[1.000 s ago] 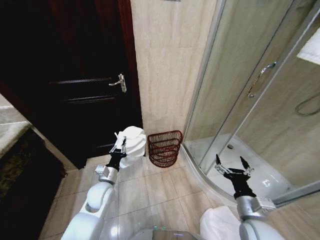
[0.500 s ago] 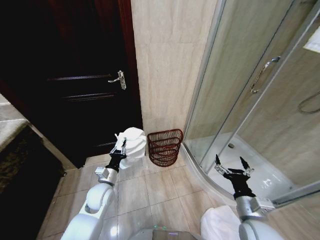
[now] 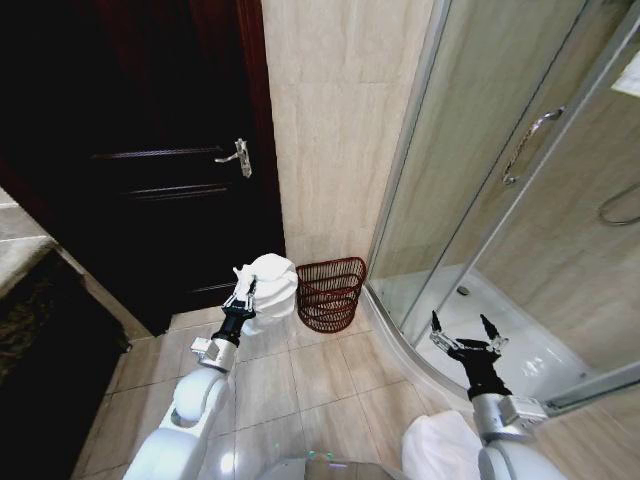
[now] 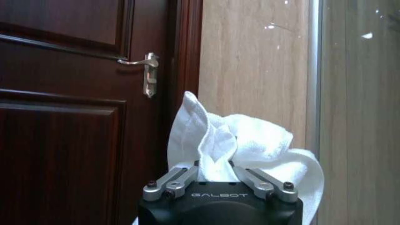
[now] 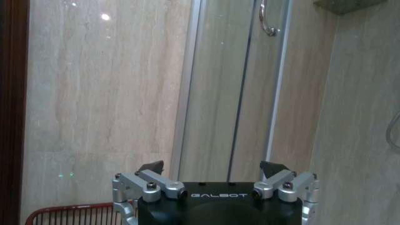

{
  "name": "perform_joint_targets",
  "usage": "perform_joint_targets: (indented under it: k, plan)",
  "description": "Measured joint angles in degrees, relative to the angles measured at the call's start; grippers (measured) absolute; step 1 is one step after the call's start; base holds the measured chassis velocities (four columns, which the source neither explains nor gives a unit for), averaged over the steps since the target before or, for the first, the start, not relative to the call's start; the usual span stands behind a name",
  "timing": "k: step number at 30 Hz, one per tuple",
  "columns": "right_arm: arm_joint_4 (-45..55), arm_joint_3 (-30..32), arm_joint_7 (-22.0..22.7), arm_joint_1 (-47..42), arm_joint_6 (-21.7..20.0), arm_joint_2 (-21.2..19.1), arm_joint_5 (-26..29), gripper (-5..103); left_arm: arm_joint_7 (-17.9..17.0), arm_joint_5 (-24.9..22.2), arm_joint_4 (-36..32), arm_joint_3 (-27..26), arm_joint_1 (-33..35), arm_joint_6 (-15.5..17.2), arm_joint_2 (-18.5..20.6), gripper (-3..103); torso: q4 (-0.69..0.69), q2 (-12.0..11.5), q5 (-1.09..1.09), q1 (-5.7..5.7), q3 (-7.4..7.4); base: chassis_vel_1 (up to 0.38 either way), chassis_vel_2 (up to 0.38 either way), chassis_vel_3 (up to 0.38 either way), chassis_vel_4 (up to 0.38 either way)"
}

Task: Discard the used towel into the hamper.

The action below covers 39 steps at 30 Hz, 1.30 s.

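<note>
left wrist: towel (image 4: pixel 240 140) in left tool (image 4: pixel 212 174)

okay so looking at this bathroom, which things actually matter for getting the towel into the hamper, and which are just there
Part of the job:
white towel, held in the left gripper beside the hamper
hamper, on the floor against the wall
right gripper, open, idle by the shower

Just there:
dark wooden door
door handle
glass shower enclosure
</note>
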Motion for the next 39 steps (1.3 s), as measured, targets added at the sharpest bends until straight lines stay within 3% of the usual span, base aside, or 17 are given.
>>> perform_joint_targets:
  k: [23,31,36,39]
  plan:
    - [0.0,-0.2,-0.6,-0.4,1.6,0.0,0.6,100,1.0,0.0,1.3,1.4,-1.4,-0.4,1.3,9,0.01,0.4,0.0,0.22,0.25,-0.094,0.101,0.101,-0.094]
    - [-0.8,-1.4,1.2,-0.2,0.8,0.0,-0.8,100,4.2,-2.6,9.6,10.6,-11.3,-1.8,5.2,9,0.0,0.5,0.0,0.22,0.27,0.0,0.0,0.0,0.0]
    - [-1.5,-2.1,2.3,-0.1,-0.1,0.0,-3.2,100,4.0,-3.4,15.6,16.1,-18.9,-2.4,4.3,9,0.0,0.5,0.0,0.26,0.3,0.0,0.0,0.0,0.0]
    - [-1.5,-2.1,3.2,-0.1,-1.6,0.0,-4.4,100,3.7,-3.5,23.6,21.4,-27.6,-4.2,1.7,9,-0.01,0.5,0.01,0.28,0.31,0.0,0.0,0.0,0.0]
